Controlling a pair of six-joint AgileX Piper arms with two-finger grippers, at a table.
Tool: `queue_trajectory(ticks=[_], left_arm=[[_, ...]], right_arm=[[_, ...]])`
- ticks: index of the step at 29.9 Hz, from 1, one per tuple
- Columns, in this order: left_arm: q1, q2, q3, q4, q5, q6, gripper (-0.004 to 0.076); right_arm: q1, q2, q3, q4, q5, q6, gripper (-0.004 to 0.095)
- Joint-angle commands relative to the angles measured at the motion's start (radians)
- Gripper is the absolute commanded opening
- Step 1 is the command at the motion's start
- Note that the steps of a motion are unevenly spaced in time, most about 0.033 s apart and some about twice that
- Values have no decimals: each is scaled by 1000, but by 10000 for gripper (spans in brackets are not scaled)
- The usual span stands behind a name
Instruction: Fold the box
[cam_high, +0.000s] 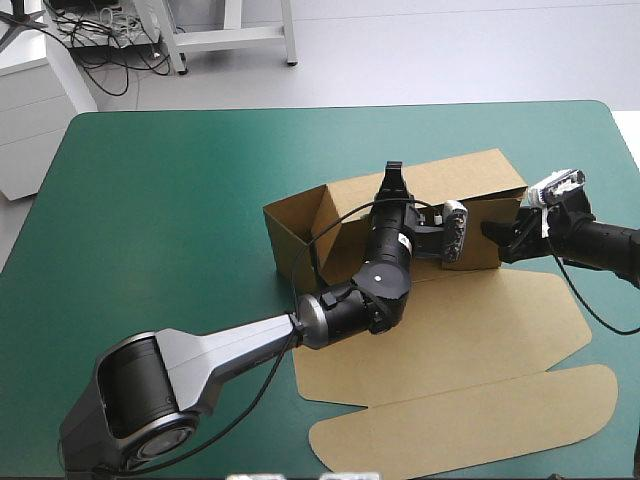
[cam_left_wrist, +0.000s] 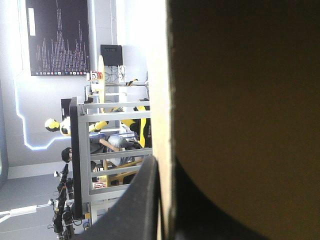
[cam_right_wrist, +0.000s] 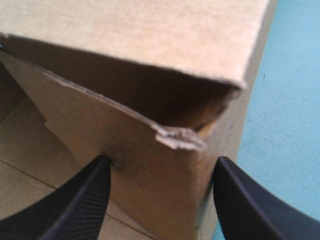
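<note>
High view: the brown cut-board box (cam_high: 470, 185) stands mid teal-green worktop (cam_high: 150, 180), walls up, lid (cam_high: 470, 330) flat beneath the left arm. The left tool (cam_high: 393, 178) is closed on the far wall; the right tool (cam_high: 497, 236) meets the end wall.

Left wrist view: board fills the right half, one black finger (cam_left_wrist: 142, 200) against it.

Right wrist view: fingers apart, straddling a frayed corner (cam_right_wrist: 180, 139).

Light, stiff, easily crushed, I judge. Pinch wall rims, avoiding that corner.

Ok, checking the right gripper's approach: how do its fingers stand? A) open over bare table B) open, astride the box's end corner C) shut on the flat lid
B: the right gripper stands open, astride a corner of the brown box.
</note>
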Motion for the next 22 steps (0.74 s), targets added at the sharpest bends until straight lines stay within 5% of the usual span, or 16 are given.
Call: queue_trajectory(ticks=[1, 12, 22], left_arm=[[-17, -50, -23, 16, -68, -11, -10], [-17, -50, -23, 8, -58, -11, -10], [-17, -50, -23, 8, -57, -2, -10]], right_arm=[[2, -13, -32, 135, 55, -29, 522], [2, 0, -32, 215, 12, -80, 18], [2, 0, -32, 215, 1, -86, -6]])
